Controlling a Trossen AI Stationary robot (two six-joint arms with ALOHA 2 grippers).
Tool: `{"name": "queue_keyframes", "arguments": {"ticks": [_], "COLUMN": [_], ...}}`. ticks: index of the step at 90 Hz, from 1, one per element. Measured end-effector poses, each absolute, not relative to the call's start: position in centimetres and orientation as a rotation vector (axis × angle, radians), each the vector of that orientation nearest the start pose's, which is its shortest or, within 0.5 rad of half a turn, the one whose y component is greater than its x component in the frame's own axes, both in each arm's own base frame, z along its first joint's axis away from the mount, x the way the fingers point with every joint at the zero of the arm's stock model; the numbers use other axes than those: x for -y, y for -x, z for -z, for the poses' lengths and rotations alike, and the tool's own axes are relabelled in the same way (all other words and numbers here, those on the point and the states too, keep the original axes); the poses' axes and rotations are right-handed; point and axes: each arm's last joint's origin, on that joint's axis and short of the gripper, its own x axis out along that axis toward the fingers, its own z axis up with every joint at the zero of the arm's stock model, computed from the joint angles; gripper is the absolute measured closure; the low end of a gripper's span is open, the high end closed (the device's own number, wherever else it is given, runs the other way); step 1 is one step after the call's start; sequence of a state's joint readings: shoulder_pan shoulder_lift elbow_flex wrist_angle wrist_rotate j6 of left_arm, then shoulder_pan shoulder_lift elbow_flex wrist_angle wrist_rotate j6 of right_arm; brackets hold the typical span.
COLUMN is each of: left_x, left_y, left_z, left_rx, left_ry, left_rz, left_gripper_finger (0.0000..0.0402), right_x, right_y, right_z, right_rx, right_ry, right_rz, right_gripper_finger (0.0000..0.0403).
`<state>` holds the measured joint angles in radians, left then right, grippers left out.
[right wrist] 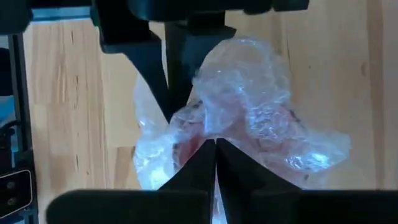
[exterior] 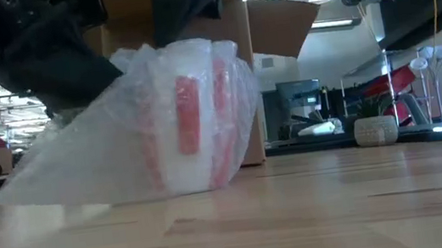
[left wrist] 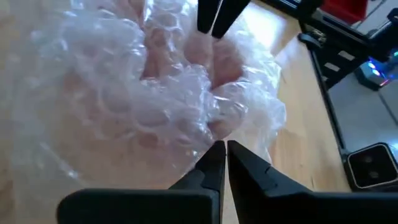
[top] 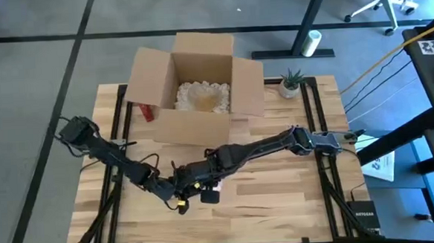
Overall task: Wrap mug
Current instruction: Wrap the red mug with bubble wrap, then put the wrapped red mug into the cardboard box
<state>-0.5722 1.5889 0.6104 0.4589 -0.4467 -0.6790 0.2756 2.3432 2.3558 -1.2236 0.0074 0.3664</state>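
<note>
Left end effector is pinched closed on the bubble wrap; right end effector is likewise closed on it from the opposite side. Both meet over the mug, which stands wrapped near the middle of the worktop, in front of the cardboard box. Bare worktop lies open to the right. From above, the arms hide the mug.
</note>
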Motion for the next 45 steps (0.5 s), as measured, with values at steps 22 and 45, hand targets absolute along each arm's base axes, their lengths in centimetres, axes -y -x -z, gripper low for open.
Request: {"name": "queue_keyframes", "arguments": {"ticks": [22,45], "left_x": [15.8,15.5], "left_y": [-23.4,-20.6], "left_z": [-18.5,-20.0], "left_rx": [-0.398,-0.470], "left_ry": [0.334,0.274], "left_rz": [0.084,0.039], "left_gripper_finger": [0.0402,0.0402], "right_x": [-13.2,-13.4], "right_y": [-46.7,-47.3], "right_z": [-26.6,-26.9], "right_rx": [-1.194,-1.136], "right_ry": [-0.160,-0.195], "right_rz": [-0.016,-0.052], "right_gripper_finger": [0.0403,0.0392]}}
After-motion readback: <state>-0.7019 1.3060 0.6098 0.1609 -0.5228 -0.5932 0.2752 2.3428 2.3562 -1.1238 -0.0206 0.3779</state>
